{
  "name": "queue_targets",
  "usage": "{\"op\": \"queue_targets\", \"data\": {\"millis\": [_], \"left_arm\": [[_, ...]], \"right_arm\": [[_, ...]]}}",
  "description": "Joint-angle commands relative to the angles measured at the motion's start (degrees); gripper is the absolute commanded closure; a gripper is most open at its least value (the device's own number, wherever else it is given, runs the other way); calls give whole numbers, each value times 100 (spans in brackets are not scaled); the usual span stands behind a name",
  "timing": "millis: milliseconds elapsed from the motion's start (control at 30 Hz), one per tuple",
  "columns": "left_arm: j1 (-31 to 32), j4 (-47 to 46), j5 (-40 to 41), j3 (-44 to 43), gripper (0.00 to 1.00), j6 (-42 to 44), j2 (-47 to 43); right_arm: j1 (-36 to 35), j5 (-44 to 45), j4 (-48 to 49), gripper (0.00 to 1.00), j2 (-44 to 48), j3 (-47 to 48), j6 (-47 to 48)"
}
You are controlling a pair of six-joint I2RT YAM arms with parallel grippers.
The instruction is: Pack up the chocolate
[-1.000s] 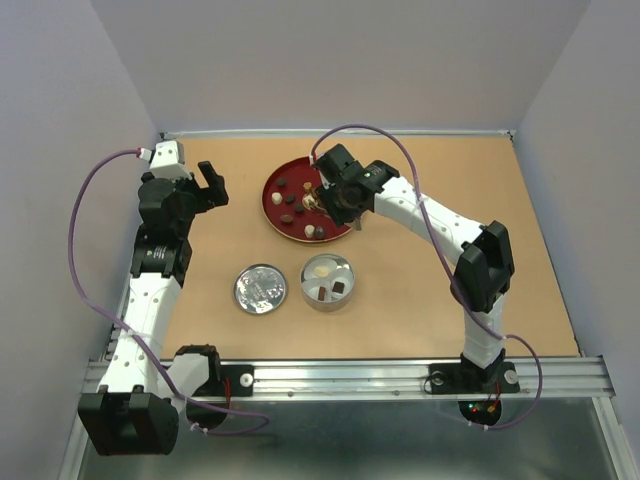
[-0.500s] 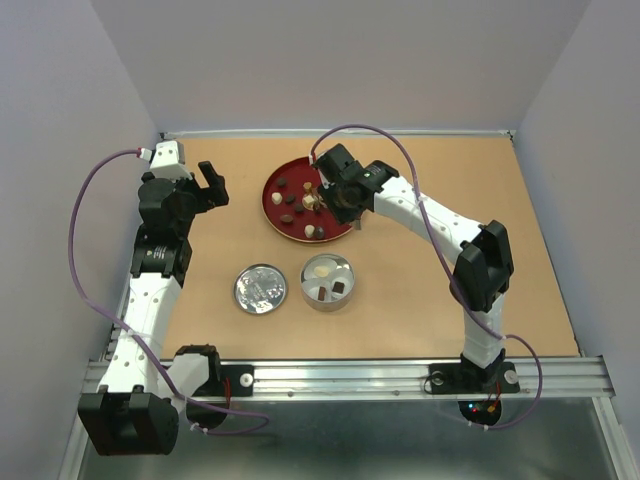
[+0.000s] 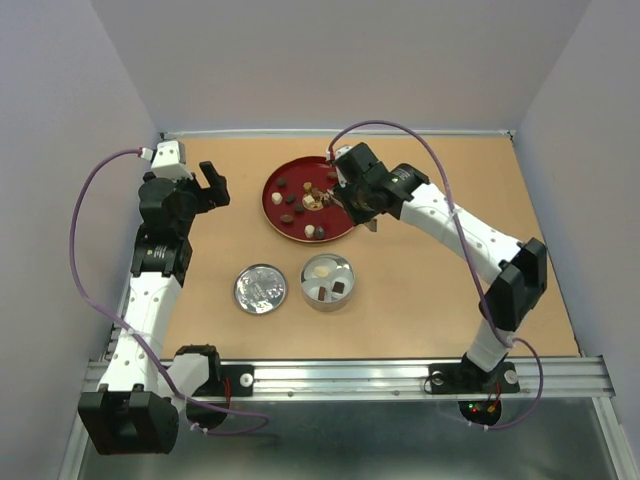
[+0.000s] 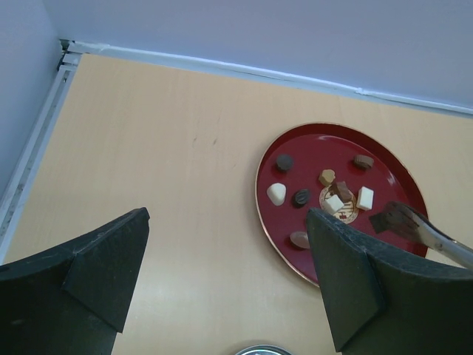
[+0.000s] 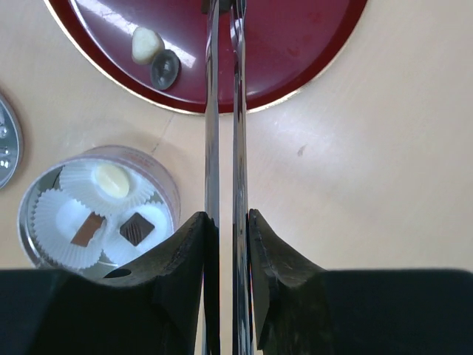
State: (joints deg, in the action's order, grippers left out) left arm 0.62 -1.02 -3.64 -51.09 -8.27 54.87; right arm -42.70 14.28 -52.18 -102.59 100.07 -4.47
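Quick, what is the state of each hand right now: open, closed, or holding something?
Left hand: open, holding nothing.
Right hand: closed on the metal tongs.

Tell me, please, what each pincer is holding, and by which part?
The right pincer grips the metal tongs by their two arms, well back from the tips, pressing them together. The left pincer stands open, holding nothing.

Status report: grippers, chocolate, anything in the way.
Left gripper open, off the plate. Right gripper shut on tongs, tips over red plate. Chocolate mostly on plate, three pieces in tin. Nothing blocking tin.
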Motion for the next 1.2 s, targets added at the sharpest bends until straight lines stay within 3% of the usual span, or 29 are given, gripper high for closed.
{"op": "queue_targets", "data": {"millis": [0, 200, 667, 1167], "left_arm": [[-18, -259, -120, 29, 1, -43, -20], [-18, -241, -85, 38, 1, -25, -47], [-18, -197, 56, 20, 1, 10, 6], [-18, -180, 83, 20, 1, 10, 68]], "right_arm": [[33, 102, 86, 73, 669, -198, -98], [16, -697, -221, 73, 1337, -321, -238], [-195, -1665, -1382, 73, 2295, -927, -502], [-265, -2087, -891, 73, 2463, -1622, -555]]}}
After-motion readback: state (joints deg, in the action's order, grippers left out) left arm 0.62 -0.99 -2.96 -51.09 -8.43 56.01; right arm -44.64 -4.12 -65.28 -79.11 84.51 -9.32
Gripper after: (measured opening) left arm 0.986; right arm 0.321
